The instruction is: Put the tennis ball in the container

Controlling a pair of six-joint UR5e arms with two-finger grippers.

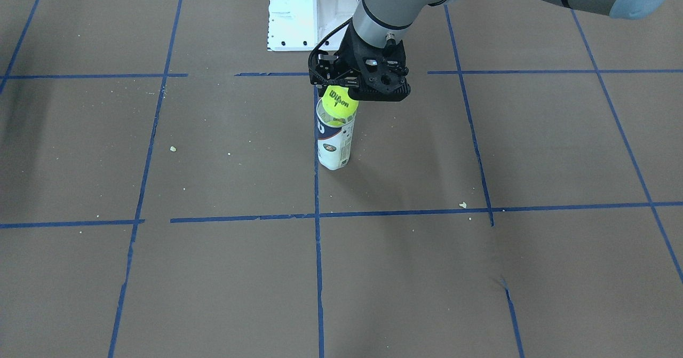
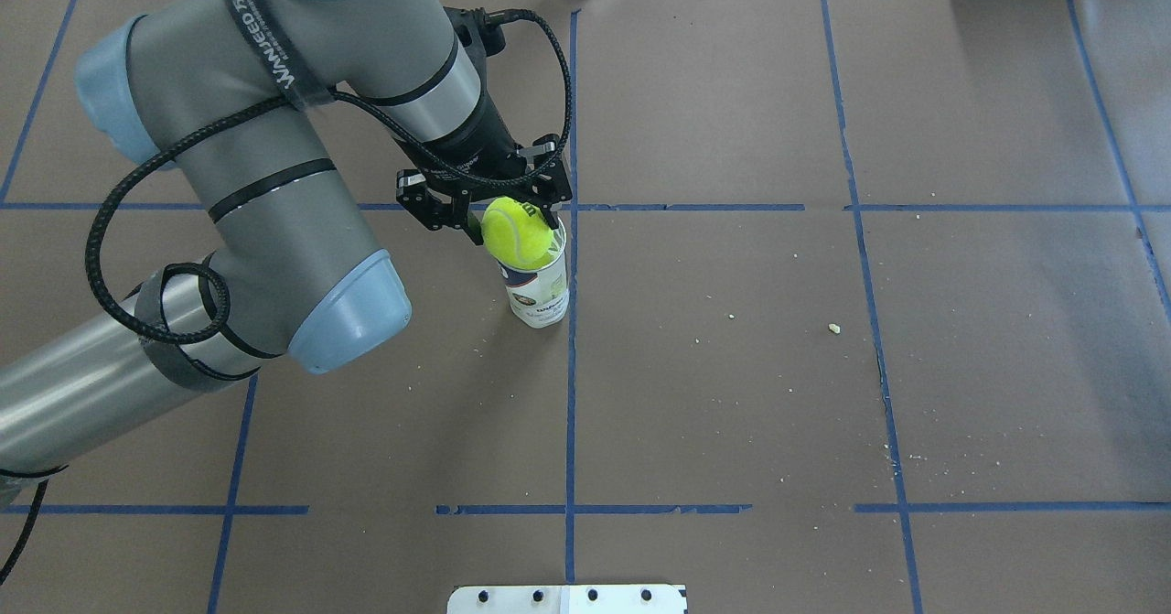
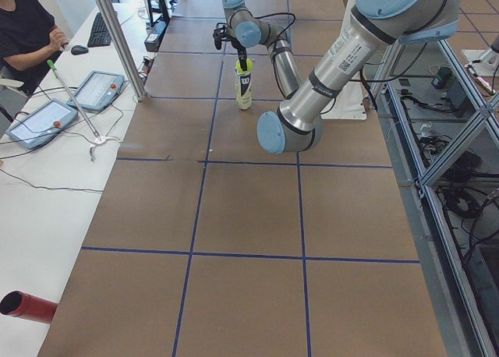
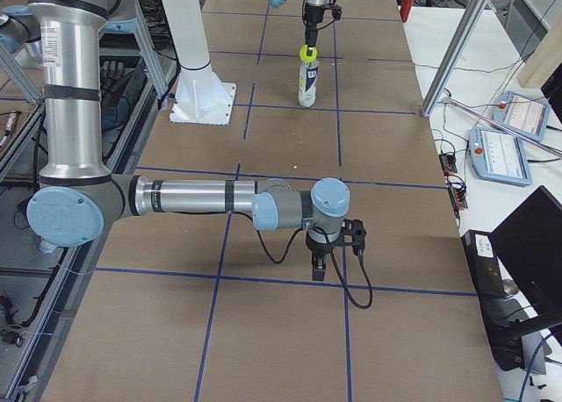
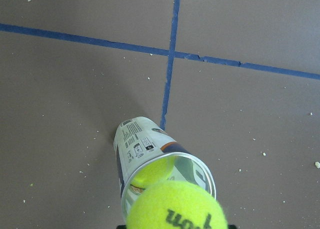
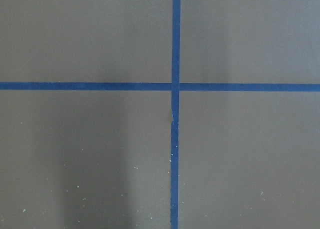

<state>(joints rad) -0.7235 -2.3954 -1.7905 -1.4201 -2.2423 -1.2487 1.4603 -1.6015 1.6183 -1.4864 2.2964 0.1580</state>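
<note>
My left gripper (image 1: 341, 88) (image 2: 514, 223) is around the tennis ball (image 1: 339, 104) (image 2: 515, 230), a bright yellow-green ball with black "Wilson 1" print. I hold it right at the open mouth of the container (image 1: 334, 145) (image 2: 540, 296), a clear upright tube with a white and navy label. The left wrist view shows the ball (image 5: 175, 206) just above the tube's rim (image 5: 145, 144), and a dimmer ball (image 5: 150, 171) lies inside the tube. My right gripper (image 4: 329, 266) hangs low over the table far from the tube; I cannot tell whether it is open or shut.
The white metal pedestal (image 1: 309, 11) (image 4: 204, 99) stands behind the tube on the robot's side. Small crumbs (image 1: 462, 205) dot the brown paper with its blue tape grid. An operator (image 3: 27, 30) sits at a side desk with tablets (image 3: 97, 88).
</note>
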